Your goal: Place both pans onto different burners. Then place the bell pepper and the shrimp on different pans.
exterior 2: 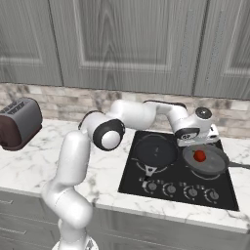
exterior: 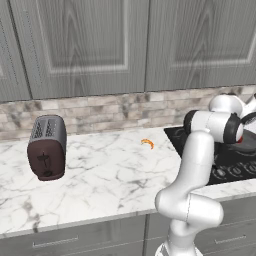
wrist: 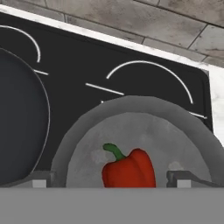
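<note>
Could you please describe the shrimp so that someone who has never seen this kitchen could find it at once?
Start at the white marble counter, between the dark toaster and the black cooktop. The shrimp lies alone on the marble just left of the cooktop: a tiny orange crescent, unlike the round red pepper in the grey pan.

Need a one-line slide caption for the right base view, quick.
Open gripper above the grey pan holding the bell pepper; black pan sits empty on the neighbouring burner.

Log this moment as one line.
pincer: open, above grey pan | pepper: in grey pan | black pan: on burner | shrimp: on counter
</note>
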